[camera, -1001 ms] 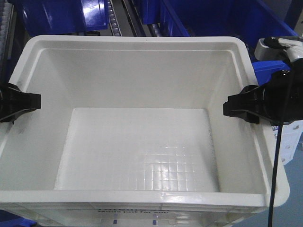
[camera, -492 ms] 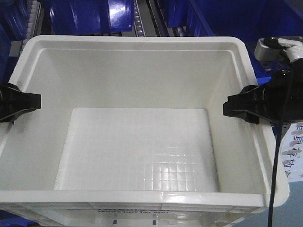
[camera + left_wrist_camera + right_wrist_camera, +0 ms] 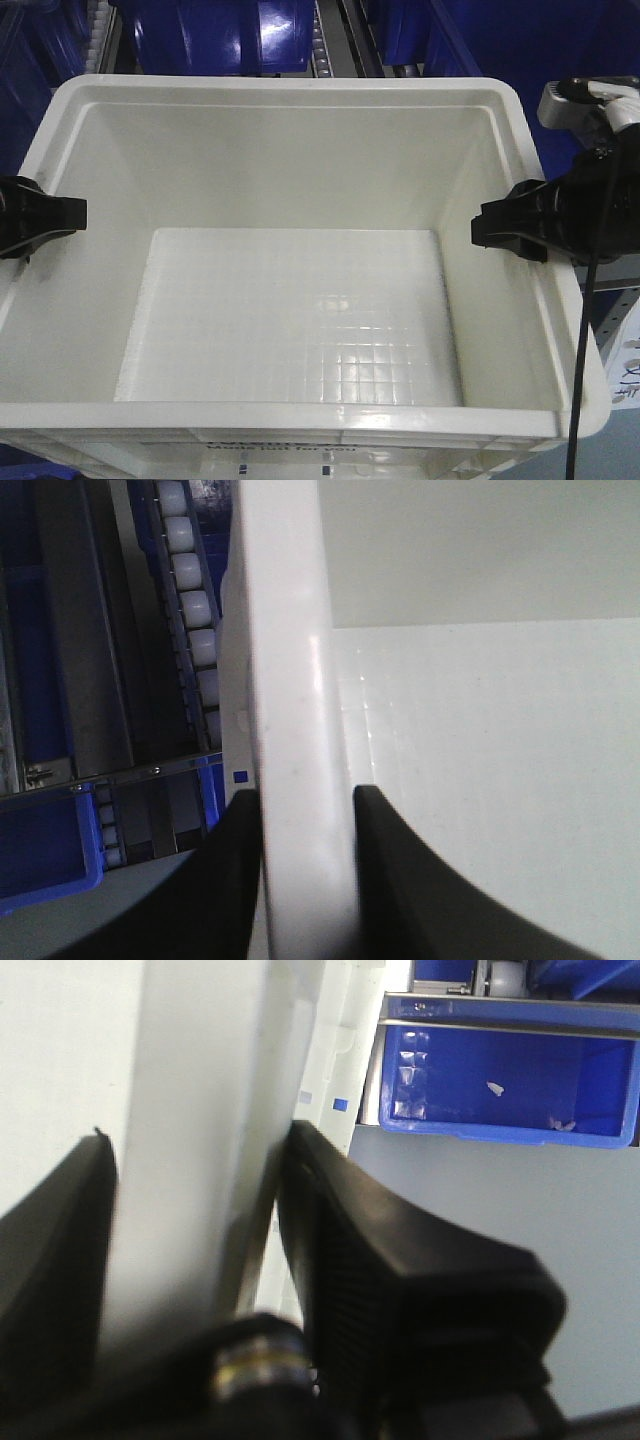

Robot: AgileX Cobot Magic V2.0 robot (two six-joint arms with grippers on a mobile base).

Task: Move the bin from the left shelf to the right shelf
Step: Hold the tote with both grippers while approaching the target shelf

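The left pincer (image 3: 305, 792) is clamped over the 9 o'clock wall of the bin (image 3: 290, 95), one finger inside and one outside. The right pincer (image 3: 200, 1140) grips the 3 o'clock wall the same way. The white bin hangs between them, its long axis seemingly running 9 to 3, with neither arm nearer. Dark blue bins (image 3: 230, 35) and a roller track (image 3: 190, 610) lie at 12 o'clock. Travel toward 3 o'clock likely needs both arms moving together.

Warehouse or stockroom: white roller tracks (image 3: 195, 630) run along metal shelving (image 3: 75, 680) stocked with dark blue plastic bins (image 3: 225, 35).
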